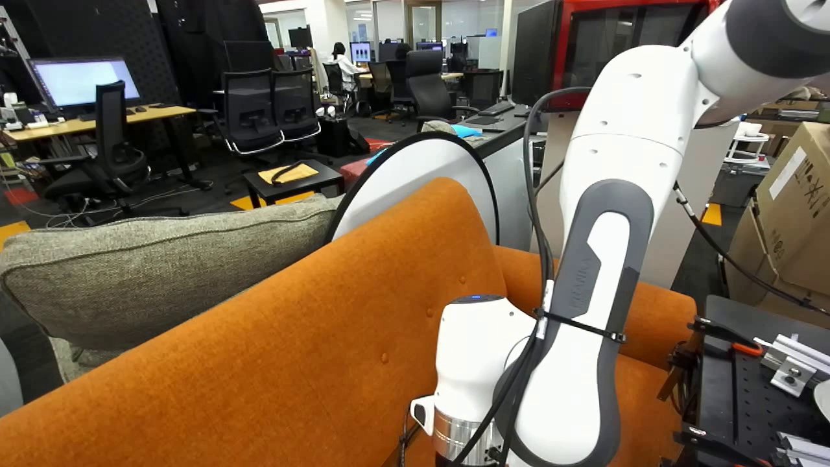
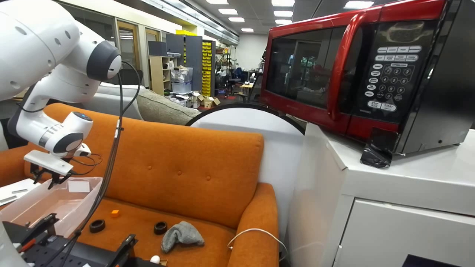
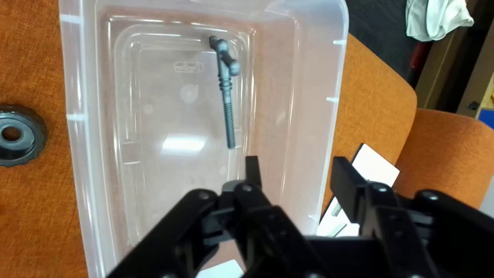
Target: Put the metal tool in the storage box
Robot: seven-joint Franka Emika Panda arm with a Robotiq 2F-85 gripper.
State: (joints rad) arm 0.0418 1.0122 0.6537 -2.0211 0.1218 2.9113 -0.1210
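Sofa: orange, felt-like fabric with round buttons sunk into the back; its seat carries the box.
Tool: dull grey, slim and rod-shaped, with a knobbed crosspiece at one end and a finely ridged shank at the other; it lies inside the box, on the bottom.
Box: clear plastic, rectangular, rounded at the corners, with moulded steps and a small oval mark in its base.
Gripper: black, angular and jointed, jaws spread wide, above the box.
Label: flat white rectangle against the box's end wall.
Ring: black, ridged round the rim, holed at the centre, just beside the box.
Board: stiff, white, dark-edged, past the box's wall opposite the ring.
Block: small, orange, near the box.
Cloth: grey, rough, crumpled, farther from the box.
Arm: smooth white shells with grey trim, in both exterior views, reaching over the box.
Microwave: glossy red casing, dark glass, well apart from the box.
Cabinet: smooth, white, boxy, under the microwave.
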